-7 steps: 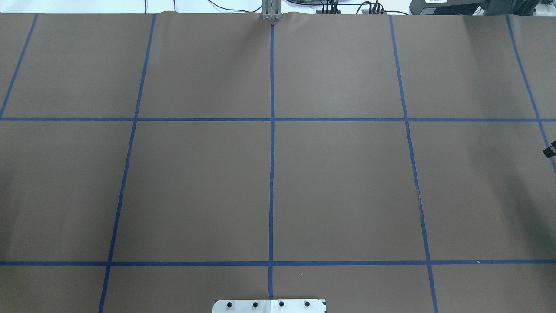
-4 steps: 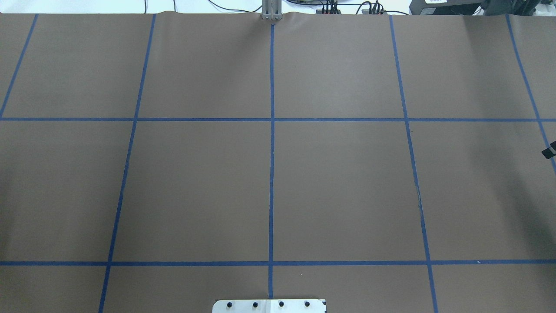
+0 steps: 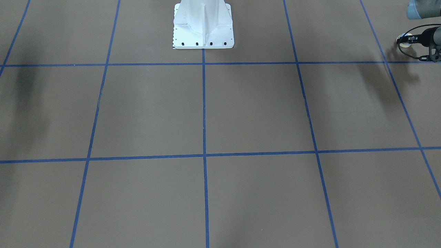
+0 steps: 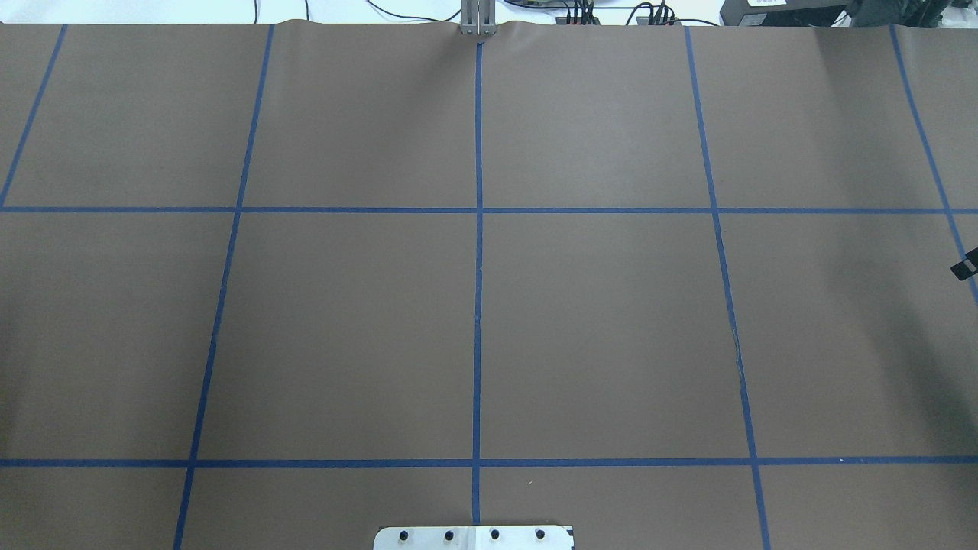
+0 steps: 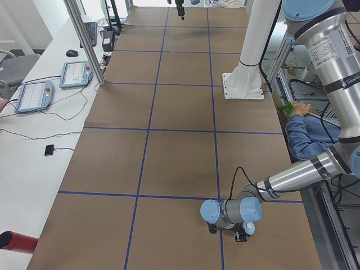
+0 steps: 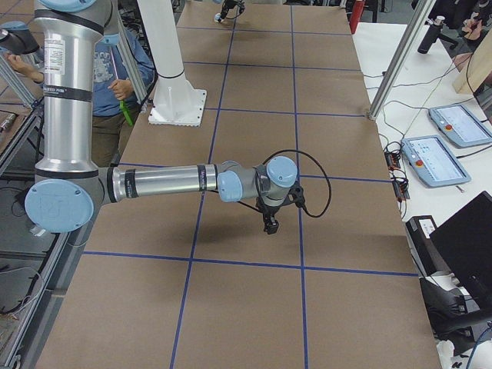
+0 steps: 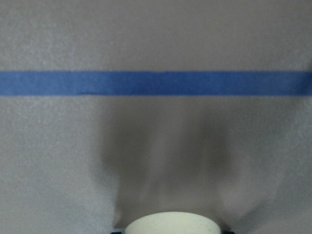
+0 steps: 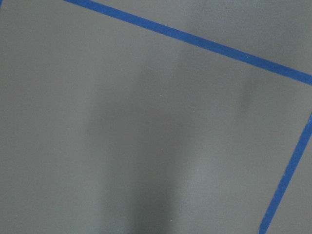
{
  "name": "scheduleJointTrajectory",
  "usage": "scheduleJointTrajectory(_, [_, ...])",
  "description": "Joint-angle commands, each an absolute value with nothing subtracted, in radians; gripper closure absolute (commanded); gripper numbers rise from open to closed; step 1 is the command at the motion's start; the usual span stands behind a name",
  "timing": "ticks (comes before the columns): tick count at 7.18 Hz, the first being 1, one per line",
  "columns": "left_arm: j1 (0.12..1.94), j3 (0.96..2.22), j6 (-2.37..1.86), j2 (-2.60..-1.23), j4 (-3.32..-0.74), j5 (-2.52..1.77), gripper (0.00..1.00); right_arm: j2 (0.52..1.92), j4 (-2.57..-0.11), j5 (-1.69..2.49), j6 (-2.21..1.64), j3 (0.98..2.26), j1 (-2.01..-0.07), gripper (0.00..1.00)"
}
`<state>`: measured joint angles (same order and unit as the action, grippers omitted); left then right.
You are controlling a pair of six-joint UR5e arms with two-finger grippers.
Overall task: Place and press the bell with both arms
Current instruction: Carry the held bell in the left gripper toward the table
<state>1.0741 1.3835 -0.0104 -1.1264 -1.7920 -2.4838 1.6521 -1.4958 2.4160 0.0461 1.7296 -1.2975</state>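
Left fingers edged inward, bell cream-rimmed

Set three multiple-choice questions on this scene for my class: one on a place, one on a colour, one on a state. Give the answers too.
1. Where on the table is the bell?
A. set down at its middle
B. at the left end effector
C. set down at its far edge

2. What colour are the grid lines?
A. blue
B. red
C. yellow

3. How is the right end effector?
A. pressing the bell
B. lying flat on its side
C. hanging over bare table, pointing down

Answers:
1 B, as the left wrist view shows the bell's cream part right at its lower edge.
2 A, as every view shows blue tape.
3 C, as the exterior right view shows only table beneath it.
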Motion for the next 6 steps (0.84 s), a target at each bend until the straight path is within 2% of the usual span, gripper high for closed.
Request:
scheduleJointTrajectory(1, [1.074, 1.428, -0.005, -1.108, -1.786, -2.494, 0.79, 1.652, -1.496, 2.418, 0.046, 1.733, -1.298, 0.0])
scheduleJointTrajectory(3, [1.077, 1.675, -0.006, -1.06, -1.607, -2.51, 0.89, 1.651, -1.494, 2.418, 0.046, 1.733, -1.296, 0.0])
scheduleJointTrajectory(4, [1.078, 1.801, -0.003, -1.087, -1.454, -2.499, 0.96, 1.651, -1.485, 2.418, 0.046, 1.733, -1.296, 0.0])
scheduleJointTrajectory(5, [1.078, 1.853, -0.003, -1.171, -1.375, -2.493, 1.0, 1.643, -1.483, 2.416, 0.048, 1.732, -1.296, 0.0])
scheduleJointTrajectory(6, [1.078, 1.844, -0.012, -1.312, -1.285, -2.491, 1.0, 1.637, -1.483, 2.416, 0.048, 1.73, -1.296, 0.0])
